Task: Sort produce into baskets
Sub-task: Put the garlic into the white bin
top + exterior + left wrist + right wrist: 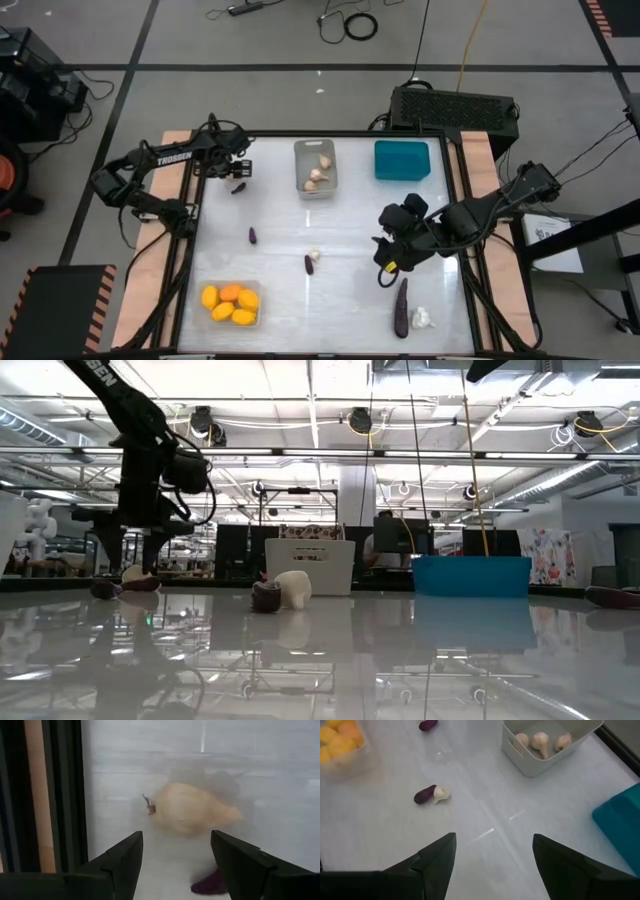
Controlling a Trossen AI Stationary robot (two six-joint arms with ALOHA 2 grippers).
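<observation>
My left gripper (238, 172) stands open near the table's far left, fingers pointing down. In the left wrist view (175, 865) a beige garlic bulb (190, 811) lies on the table just ahead of the gap, with a small purple eggplant (212, 882) beside it. The low view shows the same bulb (133, 572) below the fingers. My right gripper (395, 255) hangs open high over the table's right middle, holding nothing (492, 865). The grey basket (315, 167) holds garlic bulbs, the teal basket (402, 160) stands to its right, and the clear basket (230, 303) holds yellow and orange fruits.
Loose on the table lie a small eggplant (252, 235), an eggplant and garlic pair (311, 260), and a long eggplant (402, 308) with a garlic bulb (422, 318) near the front right. A black perforated box (452, 105) stands beyond the far edge.
</observation>
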